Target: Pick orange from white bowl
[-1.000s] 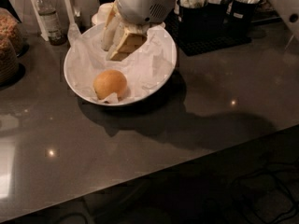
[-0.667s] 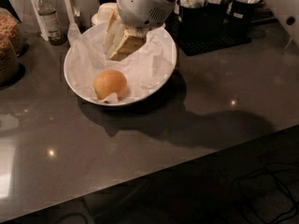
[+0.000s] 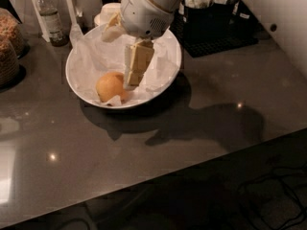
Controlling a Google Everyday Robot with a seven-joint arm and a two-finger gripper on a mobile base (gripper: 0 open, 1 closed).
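The orange (image 3: 110, 86) lies in the front left part of the white bowl (image 3: 169, 70), on crumpled white paper. My gripper (image 3: 131, 82) reaches down above the bowl from the white arm above. Its cream tip is still well above the orange, not touching it. The arm's wrist hides the back middle of the bowl.
A bottle (image 3: 48, 18) and food jars (image 3: 8, 47) stand at the back left. A small white bowl (image 3: 110, 9) sits behind the big one. A black caddy on a mat (image 3: 216, 20) is at the back right. The dark counter's front edge (image 3: 201, 159) runs diagonally.
The gripper has come down a little, but is still well above the bowl. The orange and the bowl have not moved.
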